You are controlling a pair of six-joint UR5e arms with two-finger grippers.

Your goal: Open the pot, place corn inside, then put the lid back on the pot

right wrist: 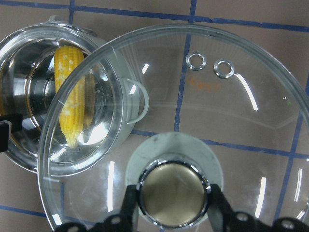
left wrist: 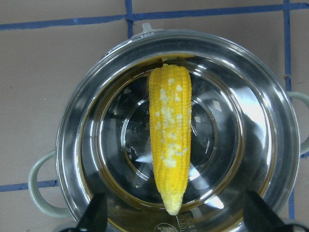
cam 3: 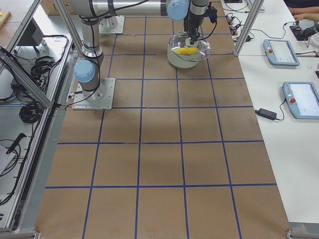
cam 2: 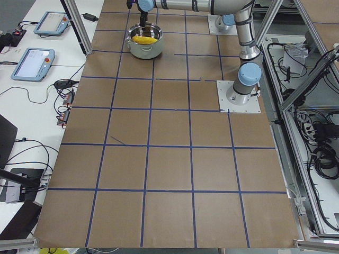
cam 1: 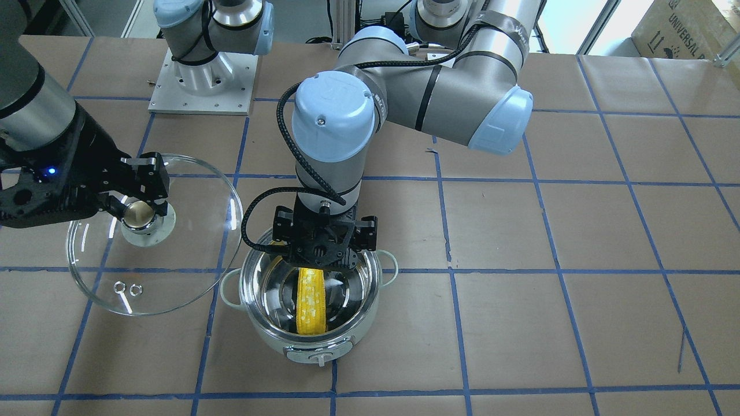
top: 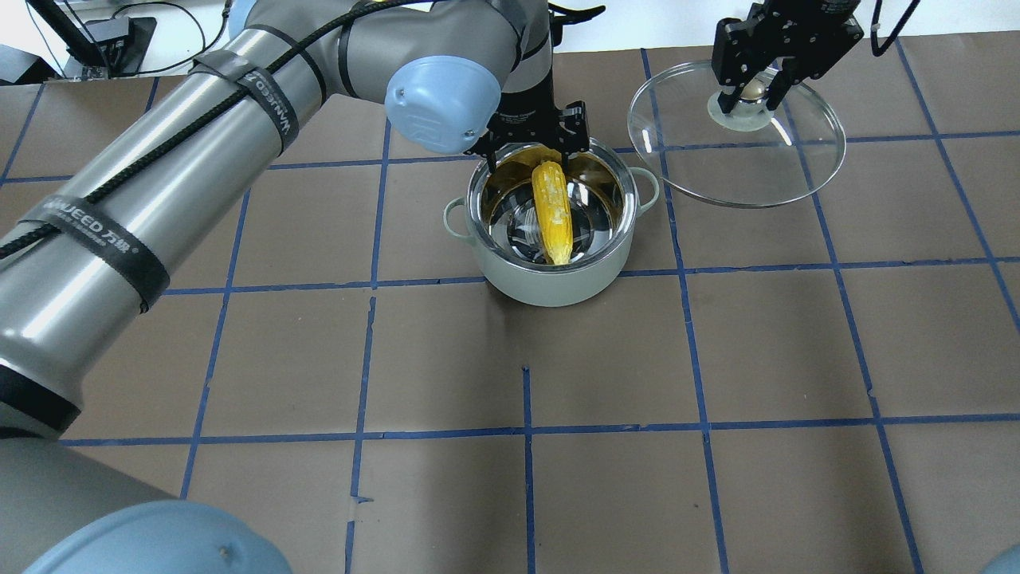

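Yellow corn [left wrist: 170, 145] is seen lying loose on the steel floor of the pot [top: 550, 288], and the left gripper [cam 1: 324, 245] is poised just above the pot's rim, jaws spread wide with nothing held. Beside the pot, the lid [top: 741, 171] is held aloft by its brass knob [right wrist: 174, 195], which is pinched in the right gripper [top: 749, 86] (glass: likely heavy, slick, breakable), so the knob is judged the only safe hold

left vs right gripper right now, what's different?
The left gripper is open; the right gripper is shut on the lid. The left gripper holds nothing, with the corn lying loose in the pot below it; the right gripper holds the lid beside the pot. Both are black two-finger grippers.
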